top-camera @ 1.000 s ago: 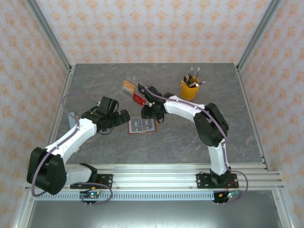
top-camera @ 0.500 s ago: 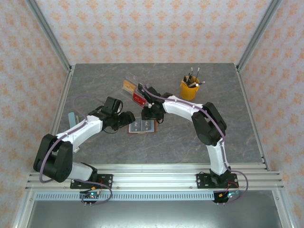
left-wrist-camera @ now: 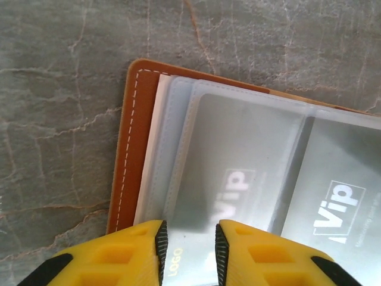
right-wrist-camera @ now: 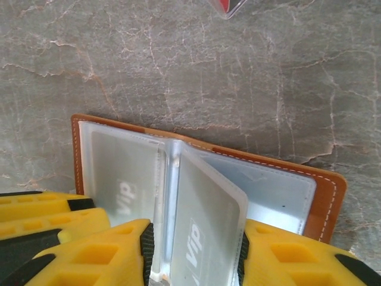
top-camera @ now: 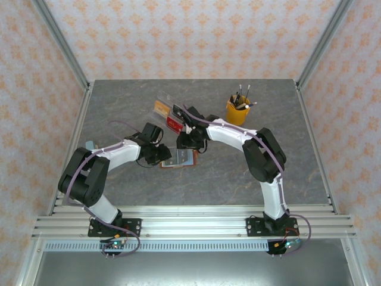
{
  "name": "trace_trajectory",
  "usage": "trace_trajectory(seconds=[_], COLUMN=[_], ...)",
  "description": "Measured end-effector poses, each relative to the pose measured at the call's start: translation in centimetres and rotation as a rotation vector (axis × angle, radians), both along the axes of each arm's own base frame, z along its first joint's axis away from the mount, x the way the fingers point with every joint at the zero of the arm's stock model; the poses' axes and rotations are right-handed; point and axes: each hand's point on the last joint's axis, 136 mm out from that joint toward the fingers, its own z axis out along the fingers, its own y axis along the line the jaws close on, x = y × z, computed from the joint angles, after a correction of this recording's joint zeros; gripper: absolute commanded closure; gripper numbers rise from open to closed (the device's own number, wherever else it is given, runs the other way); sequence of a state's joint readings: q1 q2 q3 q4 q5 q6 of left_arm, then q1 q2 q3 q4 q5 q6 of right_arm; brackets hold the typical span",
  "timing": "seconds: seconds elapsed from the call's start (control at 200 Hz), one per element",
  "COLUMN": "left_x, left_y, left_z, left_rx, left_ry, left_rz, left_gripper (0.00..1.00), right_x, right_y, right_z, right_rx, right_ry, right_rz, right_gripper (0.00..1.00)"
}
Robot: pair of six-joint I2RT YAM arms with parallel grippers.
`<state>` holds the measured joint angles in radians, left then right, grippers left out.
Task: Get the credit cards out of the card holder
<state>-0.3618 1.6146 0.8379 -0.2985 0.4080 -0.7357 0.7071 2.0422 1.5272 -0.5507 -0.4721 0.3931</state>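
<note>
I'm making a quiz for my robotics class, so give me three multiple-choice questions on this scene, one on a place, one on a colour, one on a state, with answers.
1. From above, where is the yellow pen cup relative to the card holder? A) farther back and right B) nearer and left C) on top of it
2. What colour is the card holder's cover? A) black B) reddish-brown C) green
3. How is the card holder? A) folded shut B) lying open C) standing in the cup
Answers: 1 A, the cup stands beyond it, rightward. 2 B, a stitched brown border frames it. 3 B, its clear sleeves show, one raised at the right gripper.
</note>
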Motion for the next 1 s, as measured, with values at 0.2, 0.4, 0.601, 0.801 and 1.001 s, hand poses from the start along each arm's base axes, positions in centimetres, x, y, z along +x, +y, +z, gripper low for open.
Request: trace_trajectory(seconds=[0.2,0.4,0.601,0.801,1.001], left_x=[0.1,0.2,0.3,0.4,0.7], left_y=[0.1,0.2,0.2,0.2,0.1], left_z=[-0.2,-0.3,-0.3,-0.2,-0.1], left_rx=[0.008,0.018,0.017,0.011,0.004], left_ry=[0.004,0.000,0.000,-0.002,-0.012], left_rz=[0.004,0.008,0.012,0.022,0.029], left_gripper=[0.73,0.74,0.74,0.74,0.74], right_x=[-0.2,-0.1,-1.1,-1.3,-1.2], right_y=[-0.1,-0.3,0.9,2.4,3.1], right_z=[0.5,1.4,1.7,2.6,3.2], right_rx=[0.028,0.103,0.211,0.324,0.369], right_ry=[0.009,0.041,0.110,0.146,0.152], right_rz=[-0.001,-0.014,-0.004,-0.004,-0.005], right_gripper=[0.63,0.65,0.65,0.64,0.62])
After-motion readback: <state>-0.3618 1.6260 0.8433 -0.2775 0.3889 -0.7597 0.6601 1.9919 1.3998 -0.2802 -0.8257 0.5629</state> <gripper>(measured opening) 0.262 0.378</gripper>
